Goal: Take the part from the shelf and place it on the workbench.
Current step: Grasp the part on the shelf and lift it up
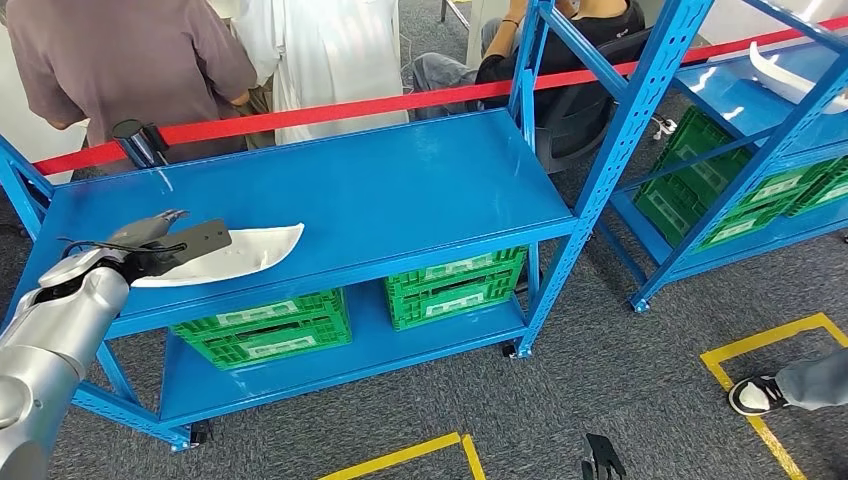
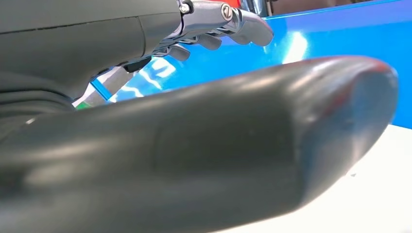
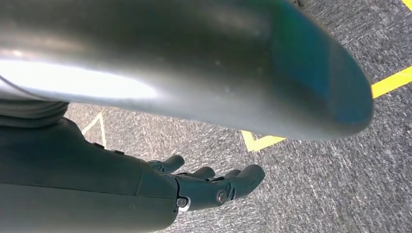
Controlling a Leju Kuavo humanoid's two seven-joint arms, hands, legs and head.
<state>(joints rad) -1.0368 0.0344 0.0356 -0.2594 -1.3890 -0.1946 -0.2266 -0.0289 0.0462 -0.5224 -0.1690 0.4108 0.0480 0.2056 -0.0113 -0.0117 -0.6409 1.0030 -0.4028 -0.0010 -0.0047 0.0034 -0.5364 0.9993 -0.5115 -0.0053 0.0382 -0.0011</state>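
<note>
A long white curved part (image 1: pixel 245 254) lies on the top deck of the blue shelf (image 1: pixel 400 190), near its front left edge. My left hand (image 1: pixel 160 243) is at the part's left end, its thick thumb (image 2: pixel 233 145) lying over the white part (image 2: pixel 369 194). Its fingers (image 2: pixel 243 26) stretch out above the blue deck, apart from the thumb, and no grip on the part is visible. My right hand (image 3: pixel 209 187) hangs low over the grey floor with loosely spread fingers holding nothing; its dark fingertips (image 1: pixel 600 458) are at the bottom of the head view.
Green crates (image 1: pixel 455 285) sit on the shelf's lower deck. A second blue rack (image 1: pixel 760 150) at right carries another white part (image 1: pixel 790 75) and green crates. A red barrier tape (image 1: pixel 330 108) runs behind the shelf, with people beyond it. A person's shoe (image 1: pixel 760 395) is by yellow floor tape.
</note>
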